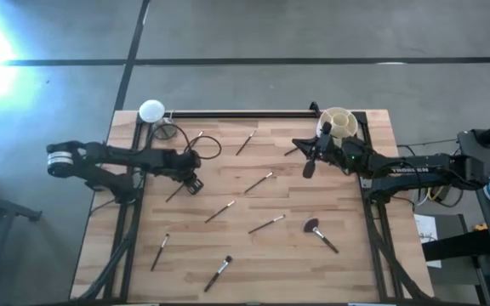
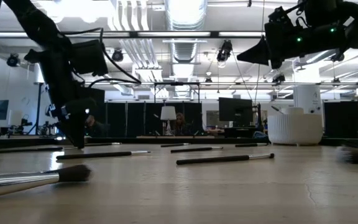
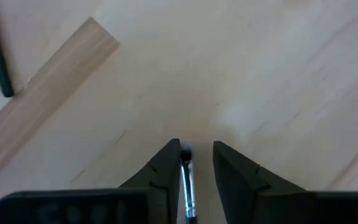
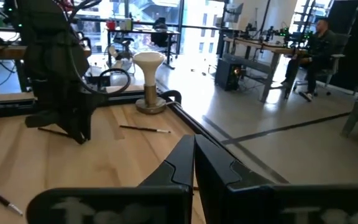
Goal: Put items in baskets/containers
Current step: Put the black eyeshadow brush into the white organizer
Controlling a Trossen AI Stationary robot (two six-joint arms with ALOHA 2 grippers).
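Several thin makeup brushes lie flat on the wooden table [image 1: 339, 272], among them one with a fluffy head [image 1: 319, 233]. The cream-white cup [image 1: 337, 124] stands at the far right corner. My left gripper [image 3: 196, 146] is open and points steeply down at the left middle of the table [image 1: 192, 182]. One brush [image 3: 187, 180] lies on the table between its fingers, bristle tip foremost. My right gripper [image 4: 194, 152] is shut with nothing in it. It hangs level above the table just left of the cup [image 1: 309, 163]. My left gripper comes from above with one finger on each side of the brush's bristle end [image 3: 186, 155], its fingers lying along the brush. The brush lies close by one finger [image 3: 169, 163]. Whether that finger touches it I cannot tell.
A white bulb-shaped lamp on a brass-coloured stand [image 1: 151, 111] stands at the far left corner, with a looped black cable [image 1: 204, 150] beside it. A dark rail [image 1: 236, 113] runs along the far edge. Loose brushes are scattered over the middle and near parts of the table.
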